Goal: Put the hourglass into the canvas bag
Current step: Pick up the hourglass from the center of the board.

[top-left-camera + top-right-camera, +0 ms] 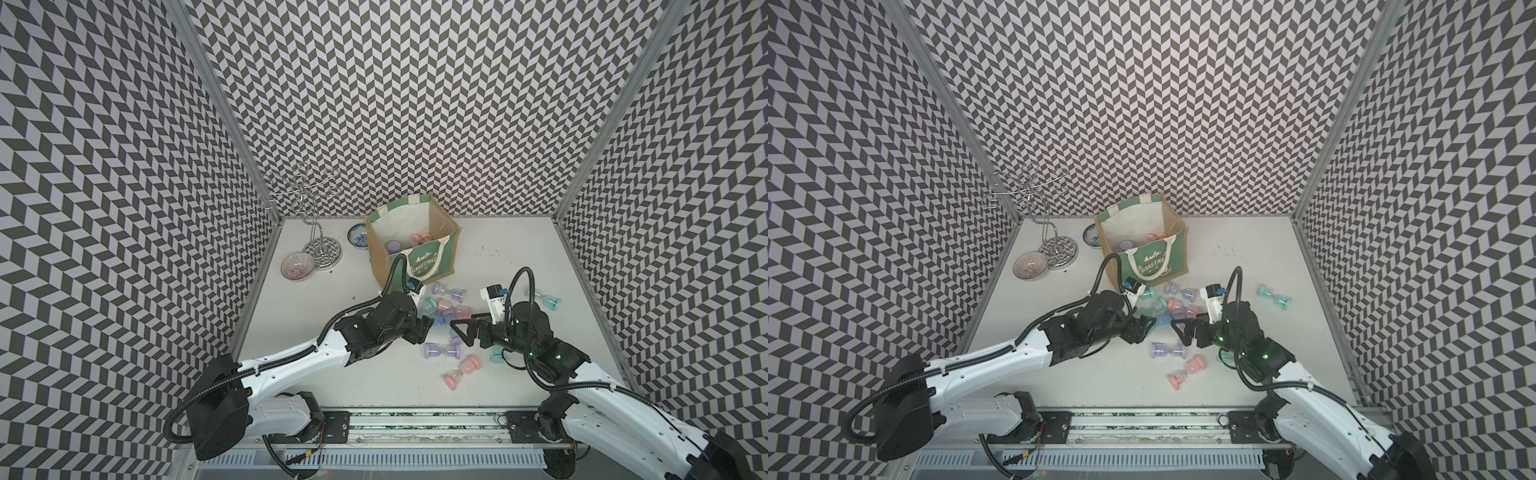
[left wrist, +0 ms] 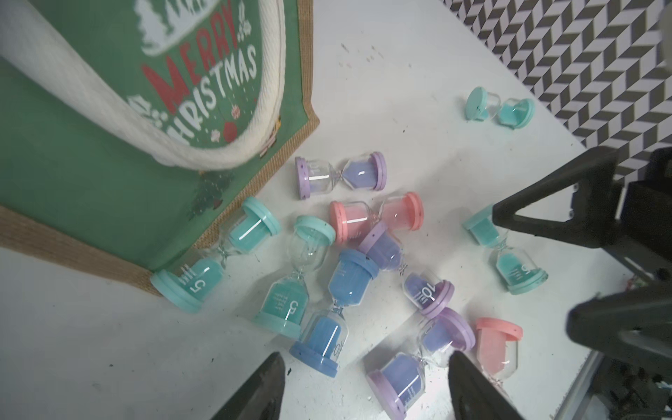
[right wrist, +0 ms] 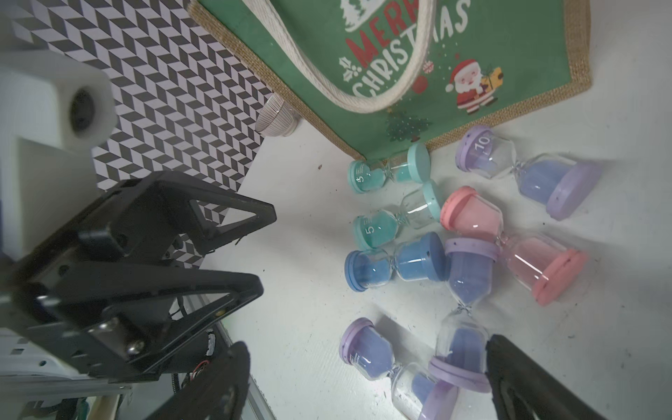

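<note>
Left wrist view, blue-capped hourglass (image 2: 337,306) lying flat, left fingers (image 2: 262,392) and right fingers (image 3: 523,385) spread, empty.

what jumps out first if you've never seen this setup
A jumble of pastel hourglasses lies on the white table just in front of the green Christmas canvas bag. Both open, the left gripper and right gripper face each other over that pile, inside dizzying chevron walls.
</note>
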